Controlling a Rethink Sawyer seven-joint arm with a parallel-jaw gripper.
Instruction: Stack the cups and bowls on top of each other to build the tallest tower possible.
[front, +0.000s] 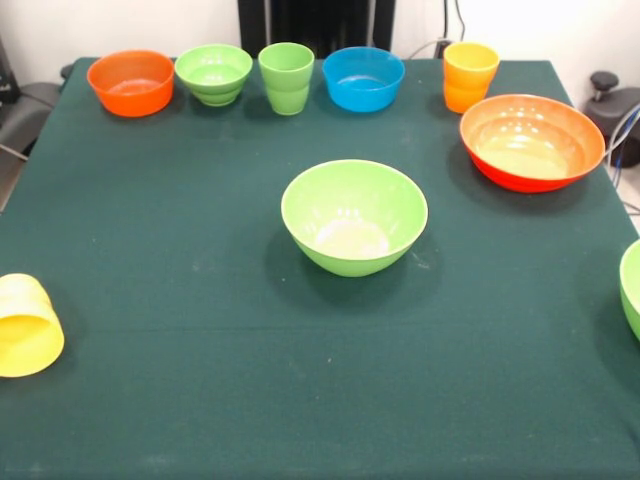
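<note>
Green cloth covers the bench (200, 330), and nothing on it is stacked yet, so you are at the very start of the tower. The arm and its jaws are out of sight, so whether they stand apart or together is not shown.

Along the far edge you have a row, each piece upright and apart from its neighbours: a small orange bowl (131, 83), a small light green bowl (214, 73), a light green cup (286, 77), a small blue bowl (363, 78) and an orange-yellow cup (470, 76). The large orange-red bowl (532, 141) sits just in front of that last cup. A large light green bowl (354, 216) stands alone in the middle. The yellow cup (26, 326) lies tipped on its side at one edge, and another light green bowl (632, 285) is cut off at the opposite edge.

Your first move likely calls for choosing a wide base, probably a large bowl. The tipped cup will need righting before it can be stacked.
</note>
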